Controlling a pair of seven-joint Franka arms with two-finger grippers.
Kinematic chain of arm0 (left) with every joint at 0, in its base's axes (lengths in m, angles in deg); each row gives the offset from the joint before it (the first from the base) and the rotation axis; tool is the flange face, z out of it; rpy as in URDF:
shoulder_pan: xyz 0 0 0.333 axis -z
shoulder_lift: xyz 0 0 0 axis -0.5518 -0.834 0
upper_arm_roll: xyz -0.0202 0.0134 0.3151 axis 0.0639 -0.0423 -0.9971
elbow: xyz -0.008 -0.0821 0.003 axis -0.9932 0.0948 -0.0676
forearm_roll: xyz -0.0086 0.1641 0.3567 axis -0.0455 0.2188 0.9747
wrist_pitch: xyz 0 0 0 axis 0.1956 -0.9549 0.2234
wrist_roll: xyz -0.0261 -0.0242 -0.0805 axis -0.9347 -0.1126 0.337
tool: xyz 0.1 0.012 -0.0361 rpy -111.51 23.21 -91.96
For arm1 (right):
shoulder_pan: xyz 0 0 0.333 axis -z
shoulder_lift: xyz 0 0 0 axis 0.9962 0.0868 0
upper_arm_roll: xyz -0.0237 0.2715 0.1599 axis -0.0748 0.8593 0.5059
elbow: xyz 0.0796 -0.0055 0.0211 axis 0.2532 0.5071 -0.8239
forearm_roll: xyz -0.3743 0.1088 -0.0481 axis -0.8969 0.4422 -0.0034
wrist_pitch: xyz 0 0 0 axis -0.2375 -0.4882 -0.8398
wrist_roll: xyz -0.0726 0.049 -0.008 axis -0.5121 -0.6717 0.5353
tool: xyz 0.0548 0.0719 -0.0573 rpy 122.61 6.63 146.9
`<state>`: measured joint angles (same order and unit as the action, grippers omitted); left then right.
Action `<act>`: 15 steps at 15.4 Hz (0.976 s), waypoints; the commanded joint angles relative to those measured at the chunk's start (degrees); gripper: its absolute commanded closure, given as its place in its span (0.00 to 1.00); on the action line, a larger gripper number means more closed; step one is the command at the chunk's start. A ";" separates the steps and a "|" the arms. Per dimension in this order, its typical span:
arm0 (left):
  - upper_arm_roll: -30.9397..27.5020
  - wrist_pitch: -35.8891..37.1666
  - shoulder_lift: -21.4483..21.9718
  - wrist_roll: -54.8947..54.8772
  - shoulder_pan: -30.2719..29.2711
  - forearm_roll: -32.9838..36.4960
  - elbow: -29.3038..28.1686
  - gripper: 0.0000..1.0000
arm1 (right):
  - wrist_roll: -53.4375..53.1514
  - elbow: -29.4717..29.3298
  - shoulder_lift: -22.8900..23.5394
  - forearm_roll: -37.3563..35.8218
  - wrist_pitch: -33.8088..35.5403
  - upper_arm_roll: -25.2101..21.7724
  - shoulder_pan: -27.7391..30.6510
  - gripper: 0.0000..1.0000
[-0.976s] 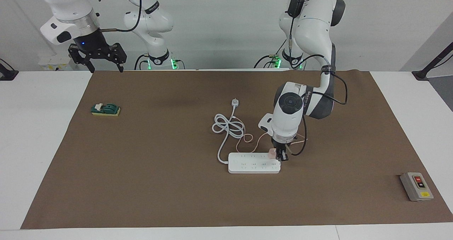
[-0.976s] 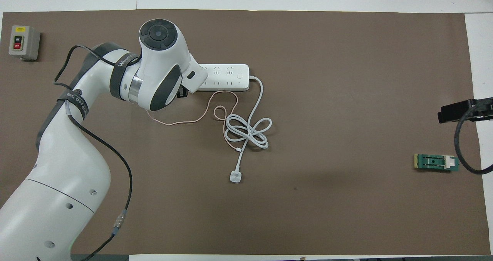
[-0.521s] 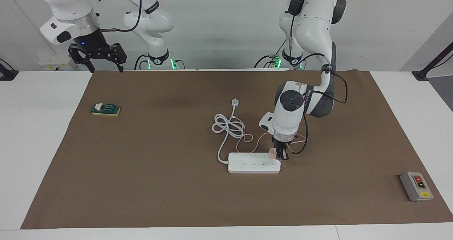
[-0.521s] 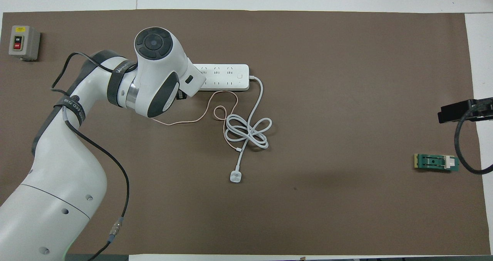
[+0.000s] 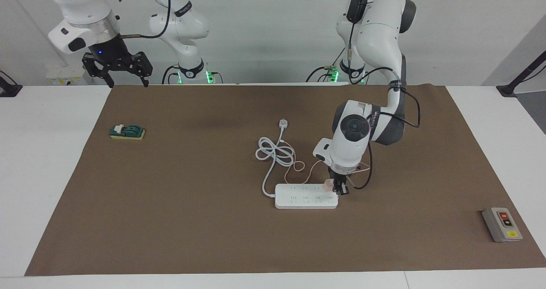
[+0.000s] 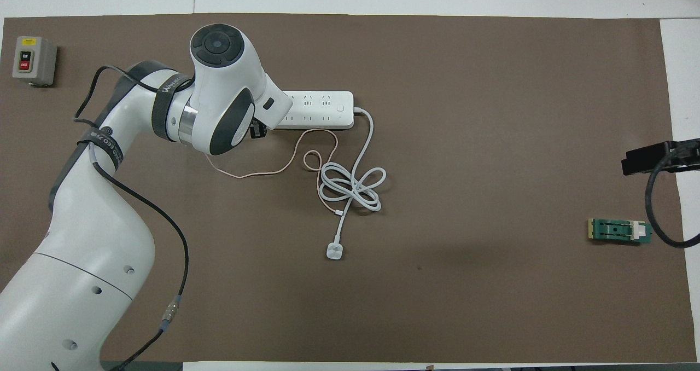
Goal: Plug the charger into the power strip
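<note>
The power strip (image 5: 306, 196) lies mid-mat, its coiled cord (image 5: 275, 151) nearer to me. My left gripper (image 5: 340, 189) pinches the charger (image 5: 328, 185) over the strip's end socket toward my left arm. I should press straight down, prongs square. My right gripper (image 5: 117, 69) waits spread, raised.

On the tabletop (image 5: 51, 161) lie one brown mat (image 5: 192, 221), one power strip (image 5: 305, 200), one pink charger (image 5: 327, 185), one grey button box (image 5: 502, 224) and one green-and-yellow block (image 5: 127, 131); two robot arms stand there, each with one claw
</note>
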<state>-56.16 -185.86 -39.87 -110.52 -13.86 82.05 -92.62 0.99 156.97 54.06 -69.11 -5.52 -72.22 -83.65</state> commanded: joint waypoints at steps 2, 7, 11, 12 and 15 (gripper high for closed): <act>-1.64 -1.39 -5.04 1.87 1.90 4.13 2.73 1.00 | 1.34 0.89 -1.04 0.29 0.15 0.51 1.09 0.00; -1.56 -3.66 -5.48 1.96 0.50 2.03 2.64 1.00 | 1.34 0.89 -1.04 0.29 0.15 0.51 1.09 0.00; -1.56 -5.16 -5.74 1.87 -0.74 -1.06 2.64 1.00 | 1.34 0.89 -1.04 0.29 0.15 0.51 1.09 0.00; -1.56 -5.51 -5.74 1.78 -0.74 -1.58 2.64 1.00 | 1.34 0.89 -1.04 0.29 0.15 0.51 1.09 0.00; -1.56 -5.60 -5.75 1.78 -0.74 -1.76 2.64 0.96 | 1.34 0.89 -1.04 0.29 0.15 0.51 1.09 0.00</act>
<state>-56.87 -185.80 -40.25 -110.06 -13.70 80.23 -92.33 0.99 156.97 54.06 -69.11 -5.52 -72.22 -83.65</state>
